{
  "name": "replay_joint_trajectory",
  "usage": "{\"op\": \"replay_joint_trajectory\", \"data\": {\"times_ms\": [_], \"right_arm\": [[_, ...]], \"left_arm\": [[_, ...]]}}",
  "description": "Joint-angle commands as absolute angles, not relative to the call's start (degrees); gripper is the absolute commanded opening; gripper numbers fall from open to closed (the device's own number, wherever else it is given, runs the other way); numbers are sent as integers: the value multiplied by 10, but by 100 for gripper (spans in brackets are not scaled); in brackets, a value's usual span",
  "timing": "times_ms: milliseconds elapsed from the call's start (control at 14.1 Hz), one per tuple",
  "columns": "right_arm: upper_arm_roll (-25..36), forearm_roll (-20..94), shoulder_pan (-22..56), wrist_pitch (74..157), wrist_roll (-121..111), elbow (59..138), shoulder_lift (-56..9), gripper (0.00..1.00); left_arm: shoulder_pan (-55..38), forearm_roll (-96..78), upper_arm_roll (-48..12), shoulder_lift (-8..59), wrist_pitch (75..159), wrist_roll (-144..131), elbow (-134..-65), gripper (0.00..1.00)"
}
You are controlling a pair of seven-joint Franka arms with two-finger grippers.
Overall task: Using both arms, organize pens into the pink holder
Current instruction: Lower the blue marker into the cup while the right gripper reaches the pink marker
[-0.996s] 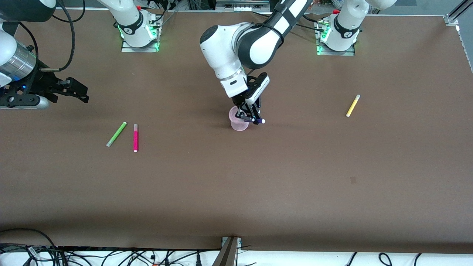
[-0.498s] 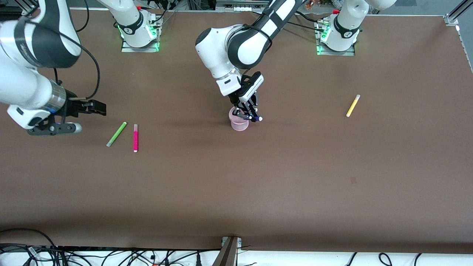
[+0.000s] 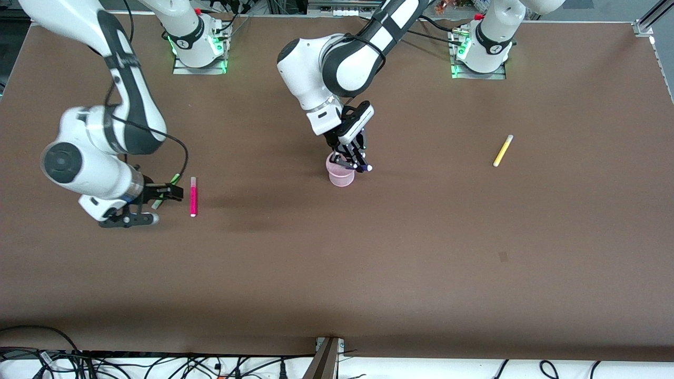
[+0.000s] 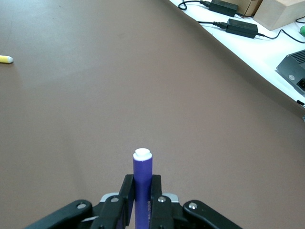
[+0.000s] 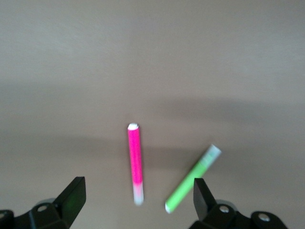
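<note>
Fingers spread wide, my right gripper (image 3: 167, 193) hangs over the green pen (image 5: 193, 178), just beside the pink pen (image 3: 193, 196). My left gripper (image 3: 355, 160) pinches the purple pen (image 4: 142, 183) over the pink holder (image 3: 340, 175). I see the yellow pen (image 3: 503, 150) lying toward the left arm's end.

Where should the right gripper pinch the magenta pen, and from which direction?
Mid-barrel, straight down from above. The magenta pen lies flat on the table, slim, with the green pen close beside it, so the open right gripper should straddle the magenta barrel alone.
</note>
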State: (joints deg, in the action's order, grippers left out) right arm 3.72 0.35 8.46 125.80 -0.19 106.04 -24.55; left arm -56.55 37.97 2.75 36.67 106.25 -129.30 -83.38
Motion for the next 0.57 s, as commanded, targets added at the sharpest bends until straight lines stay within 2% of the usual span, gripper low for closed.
{"op": "replay_joint_trajectory", "data": {"times_ms": [0,142,356,427,498], "right_arm": [[32,10,78,1288,-11,1080,-254,98],[30,11,78,1300,-11,1082,-269,98],[28,13,78,1344,-11,1121,-269,91],[28,13,78,1360,-11,1135,-269,87],[27,13,78,1377,-11,1144,-269,83]], "left_arm": [[-579,395,29,376,1048,-1303,-827,4],[-583,395,29,387,1048,-1303,-827,4],[-584,395,29,393,1048,-1303,-827,6],[-587,395,29,393,1048,-1303,-825,13],[-588,395,29,393,1048,-1303,-824,51]]}}
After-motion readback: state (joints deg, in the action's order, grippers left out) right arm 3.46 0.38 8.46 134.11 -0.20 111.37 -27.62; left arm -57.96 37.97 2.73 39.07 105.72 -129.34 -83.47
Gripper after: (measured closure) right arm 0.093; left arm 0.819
